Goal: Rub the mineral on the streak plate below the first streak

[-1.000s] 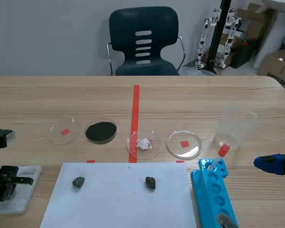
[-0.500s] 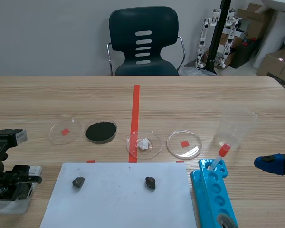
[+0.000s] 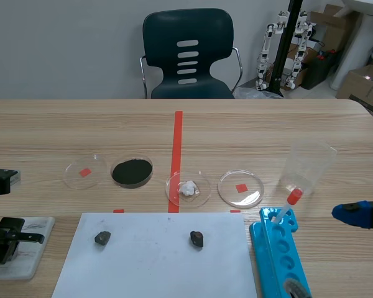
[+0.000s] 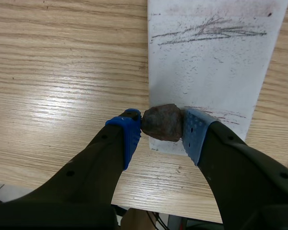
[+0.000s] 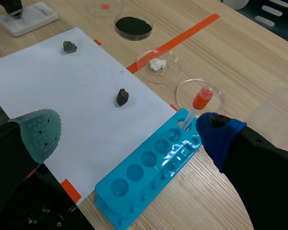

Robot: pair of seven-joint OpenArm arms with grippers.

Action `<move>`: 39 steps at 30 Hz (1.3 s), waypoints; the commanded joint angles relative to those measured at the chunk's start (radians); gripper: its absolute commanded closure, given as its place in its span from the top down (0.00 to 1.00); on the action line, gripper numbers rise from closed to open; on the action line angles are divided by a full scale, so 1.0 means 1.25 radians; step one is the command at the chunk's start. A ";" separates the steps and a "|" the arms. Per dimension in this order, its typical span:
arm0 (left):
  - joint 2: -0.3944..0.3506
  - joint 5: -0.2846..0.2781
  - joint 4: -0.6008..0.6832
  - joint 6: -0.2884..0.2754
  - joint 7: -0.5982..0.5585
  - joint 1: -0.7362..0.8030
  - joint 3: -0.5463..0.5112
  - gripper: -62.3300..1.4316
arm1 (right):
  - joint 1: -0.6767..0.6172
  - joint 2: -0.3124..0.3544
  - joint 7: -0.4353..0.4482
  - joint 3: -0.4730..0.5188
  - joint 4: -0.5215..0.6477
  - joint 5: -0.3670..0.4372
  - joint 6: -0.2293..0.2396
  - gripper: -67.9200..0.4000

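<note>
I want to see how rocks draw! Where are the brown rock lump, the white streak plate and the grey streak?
brown rock lump (image 4: 163, 122), left wrist view, its middle.
white streak plate (image 4: 209, 76), left wrist view, bare face between streak and rock.
grey streak (image 4: 209, 33), left wrist view, its middle.

From the near side we look across the surface (image 3: 267, 124) toward a chair (image 3: 188, 53). Our left wrist camera stares down, close, at the white plate (image 4: 216, 67). The right one sits higher, sharing the paper sheet (image 5: 62, 81) with the first.
</note>
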 commanded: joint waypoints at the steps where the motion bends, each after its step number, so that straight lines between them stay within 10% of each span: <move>1: -0.009 0.005 -0.009 0.004 0.007 0.011 -0.002 0.25 | 0.005 0.000 0.009 0.000 0.005 0.006 0.000 0.86; 13: -0.009 -0.217 -0.009 -0.102 -0.001 0.011 -0.002 0.25 | 0.005 0.000 0.009 0.000 0.005 0.006 0.000 0.86; 19: -0.009 -0.236 -0.009 -0.109 -0.002 0.011 -0.002 0.25 | 0.005 0.000 0.009 0.000 0.005 0.006 0.000 0.86; 39: -0.012 0.087 -0.009 0.055 0.019 0.011 -0.002 0.25 | 0.005 0.000 0.009 0.000 0.005 0.006 0.000 0.86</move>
